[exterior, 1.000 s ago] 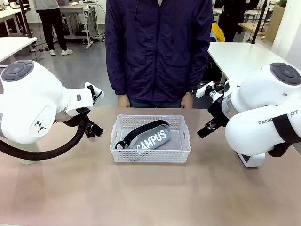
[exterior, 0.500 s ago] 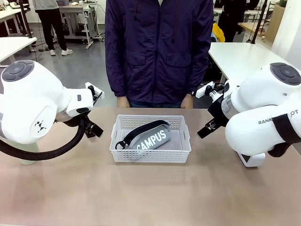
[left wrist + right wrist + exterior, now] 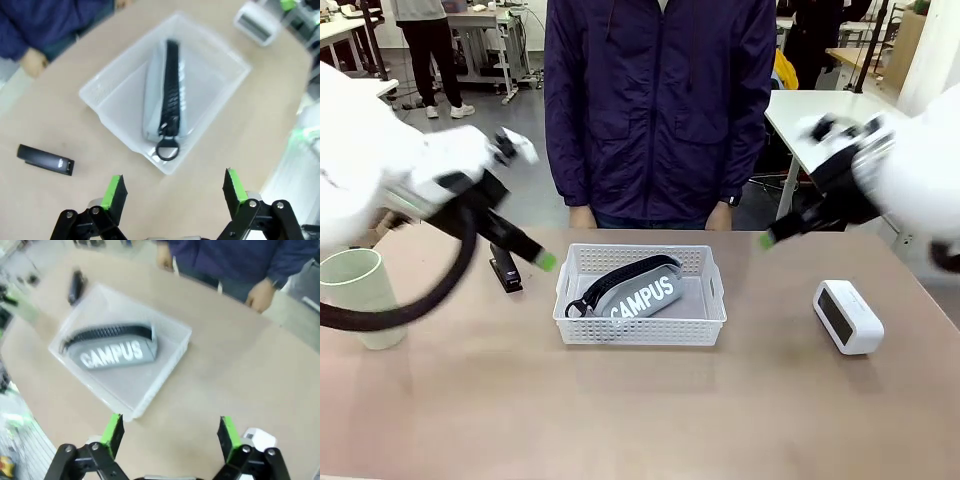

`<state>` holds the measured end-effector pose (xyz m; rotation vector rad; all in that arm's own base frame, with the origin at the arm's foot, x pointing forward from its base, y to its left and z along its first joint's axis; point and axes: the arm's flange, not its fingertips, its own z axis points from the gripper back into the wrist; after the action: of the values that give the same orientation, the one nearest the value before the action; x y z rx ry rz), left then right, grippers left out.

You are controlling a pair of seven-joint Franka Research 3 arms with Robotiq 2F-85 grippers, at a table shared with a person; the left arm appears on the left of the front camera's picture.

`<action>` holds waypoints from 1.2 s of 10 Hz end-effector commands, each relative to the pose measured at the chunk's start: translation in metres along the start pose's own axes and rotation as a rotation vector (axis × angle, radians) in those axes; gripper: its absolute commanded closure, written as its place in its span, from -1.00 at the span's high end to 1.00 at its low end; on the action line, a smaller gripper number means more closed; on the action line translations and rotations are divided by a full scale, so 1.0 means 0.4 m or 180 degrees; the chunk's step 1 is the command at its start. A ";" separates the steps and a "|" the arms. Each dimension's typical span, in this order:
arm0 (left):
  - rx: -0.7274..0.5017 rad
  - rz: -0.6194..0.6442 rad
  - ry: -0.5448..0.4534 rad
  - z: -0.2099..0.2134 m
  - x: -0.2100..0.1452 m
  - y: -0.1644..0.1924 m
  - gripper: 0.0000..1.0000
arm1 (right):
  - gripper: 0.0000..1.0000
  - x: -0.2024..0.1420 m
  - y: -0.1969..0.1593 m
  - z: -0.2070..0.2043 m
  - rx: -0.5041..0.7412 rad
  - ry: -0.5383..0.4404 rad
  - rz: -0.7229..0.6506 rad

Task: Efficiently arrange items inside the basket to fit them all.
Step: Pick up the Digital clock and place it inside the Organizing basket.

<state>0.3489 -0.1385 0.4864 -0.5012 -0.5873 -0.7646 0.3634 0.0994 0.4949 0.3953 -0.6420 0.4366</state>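
The left gripper [image 3: 174, 190] hangs over the table with its green-padded fingers spread wide and nothing between them. Just ahead of the fingertips lies the small white rectangular plastic basket [image 3: 107, 102]. The grey "CAMPUS" pouch [image 3: 154, 100] lies inside it, ring end nearest the pincer. The small black stapler [image 3: 46, 159] lies out past the left finger, outside the basket. The white rectangular clock [image 3: 255, 26] sits well beyond the basket's far corner.

The right gripper [image 3: 170, 435] is likewise spread and empty, with the basket ahead of its left finger. In the front view, the pale green plastic cup [image 3: 360, 295] stands well apart from the left gripper, on the side away from the basket.
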 end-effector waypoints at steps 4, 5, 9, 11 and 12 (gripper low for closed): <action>-0.0656 0.1498 -0.1506 0.460 -0.474 0.259 1.00 | 1.00 -0.473 -0.368 0.346 0.1598 -0.1161 -0.1717; -0.0798 0.1764 -0.1630 0.481 -0.547 0.327 1.00 | 1.00 -0.571 -0.453 0.369 0.1799 -0.1216 -0.1887; -0.0859 0.2146 -0.2183 0.436 -0.654 0.390 1.00 | 1.00 -0.666 -0.601 0.459 0.1905 -0.1545 -0.2466; -0.0971 0.2321 -0.2100 0.528 -0.743 0.421 1.00 | 1.00 -0.666 -0.601 0.459 0.1905 -0.1545 -0.2466; -0.0971 0.2321 -0.2100 0.528 -0.743 0.421 1.00 | 1.00 -0.666 -0.601 0.459 0.1905 -0.1545 -0.2466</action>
<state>0.2461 0.2392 0.4074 -1.2017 -0.8140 0.0553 0.2122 -0.2581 0.4032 1.3045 -0.7291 -0.2586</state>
